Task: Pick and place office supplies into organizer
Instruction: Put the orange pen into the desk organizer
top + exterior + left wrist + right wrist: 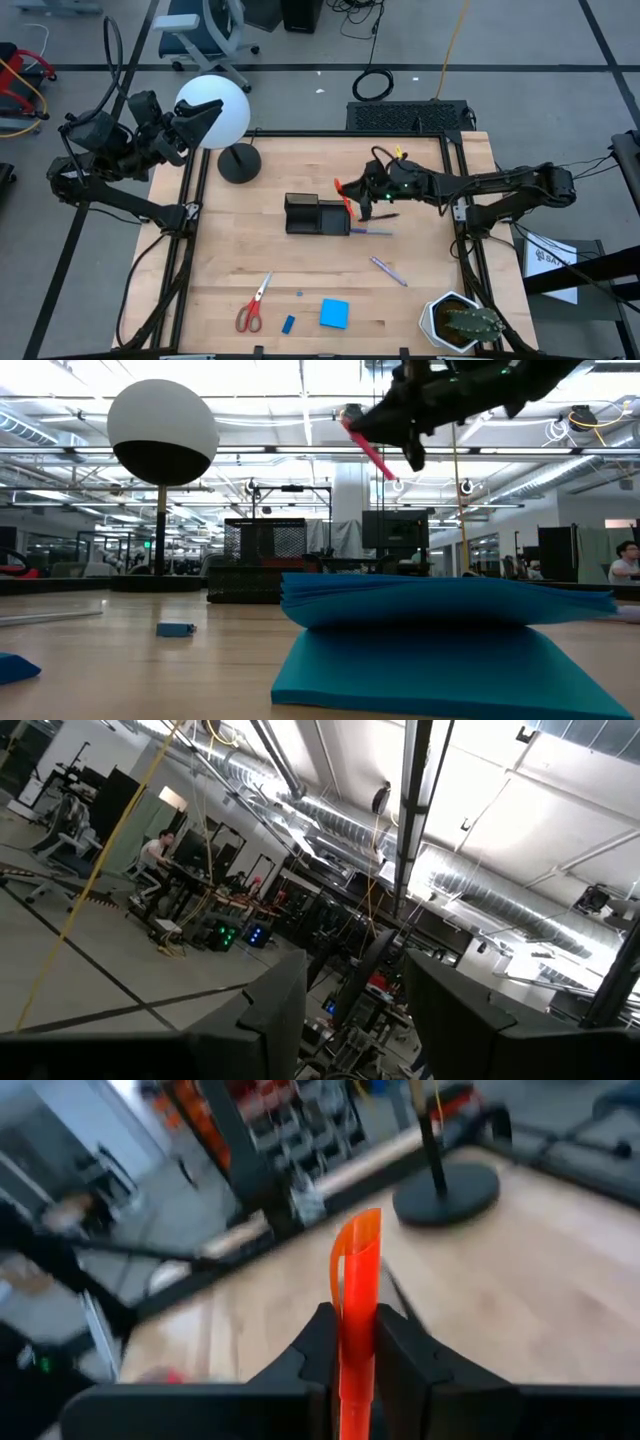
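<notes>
Pincer work sits at the carrying step: the right pincer (357,1350) is closed tight on the orange marker (357,1310), whose cap end sticks out past the fingers, and it hangs above the worktop (300,250) just beside the right end of the organizer (316,215). In the low view the marker (368,447) hangs tilted, well clear of the wood. By my judgement the next move calls for shifting it over a compartment, tipping it nearer upright, lowering, and only then letting go.

The organizer's compartments look dark from above; I cannot tell whether anything lies inside. Just beside its right end rest a thin black pen (384,215) and a pen (370,231). Nearer the front edge lie a purple pen (388,270), the red-handled scissors (253,304), the small blue eraser (288,324) and the blue square notepad (334,314), all still outside.

The left pincer (195,122) waits off the worktop's left rear corner, fingers apart and empty.
</notes>
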`<state>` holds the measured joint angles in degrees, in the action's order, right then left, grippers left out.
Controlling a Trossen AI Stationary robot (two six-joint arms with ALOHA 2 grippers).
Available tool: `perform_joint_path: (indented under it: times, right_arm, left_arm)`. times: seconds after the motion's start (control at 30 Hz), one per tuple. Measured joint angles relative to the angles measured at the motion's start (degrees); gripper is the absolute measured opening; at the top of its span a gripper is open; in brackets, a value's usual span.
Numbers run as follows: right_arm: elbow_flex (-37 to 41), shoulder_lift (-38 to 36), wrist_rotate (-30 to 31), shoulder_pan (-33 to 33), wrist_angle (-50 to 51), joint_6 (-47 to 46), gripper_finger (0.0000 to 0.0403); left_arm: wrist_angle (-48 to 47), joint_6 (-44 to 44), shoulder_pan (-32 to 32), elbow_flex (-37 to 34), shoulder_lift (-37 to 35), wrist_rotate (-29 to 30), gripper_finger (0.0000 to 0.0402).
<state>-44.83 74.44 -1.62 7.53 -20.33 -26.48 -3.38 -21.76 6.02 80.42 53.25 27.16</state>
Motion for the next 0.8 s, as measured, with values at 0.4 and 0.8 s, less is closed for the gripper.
perform_joint_path:
  times: [0.4, 0.8]
  right_arm:
    - [-0.62, 12.89, -0.08, 0.82, -21.36, -2.39, 0.0038]
    - [-12.68, 22.44, -1.65, 3.82, -20.85, 3.58, 0.0038]
  left_arm:
    - [0.0, -1.16, 0.0, 0.0, 0.76, 0.0, 0.0173]
    - [-0.82, -2.09, 0.0, 0.01, 0.76, 0.0, 0.0172]
